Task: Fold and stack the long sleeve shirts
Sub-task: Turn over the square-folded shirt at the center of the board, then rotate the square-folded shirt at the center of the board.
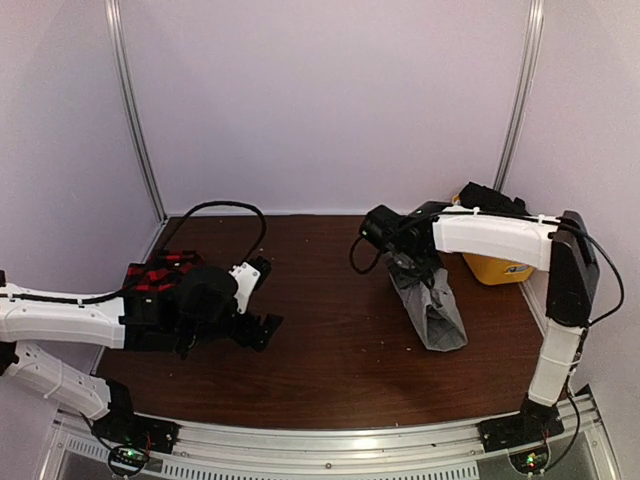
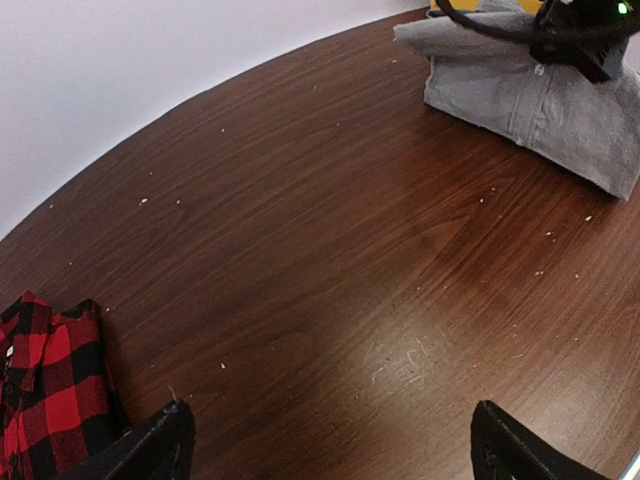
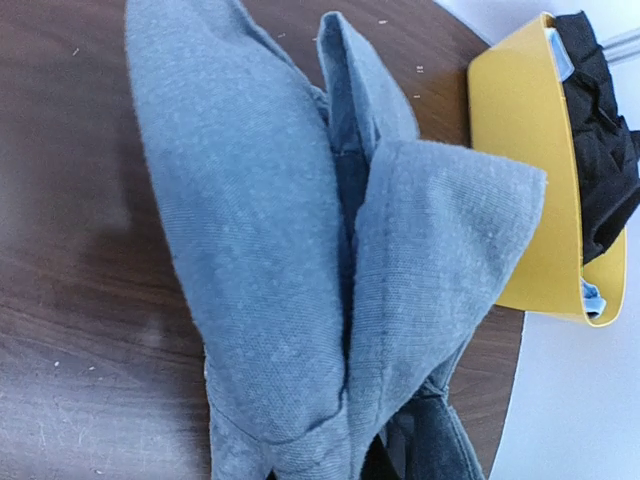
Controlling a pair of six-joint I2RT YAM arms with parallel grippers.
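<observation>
The right hand pinches the grey shirt just beside the yellow bin, its fingers buried in cloth. Well across the bench from the bin, the left hand gapes wide, its arm hiding most of the plaid shirt.

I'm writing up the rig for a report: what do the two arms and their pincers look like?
The left arm and right arm match: white rounded links, black joints and bases. A loose black cable loops along each. The left pincer and right pincer are black, two-fingered. Green lights glow at the bases.
</observation>
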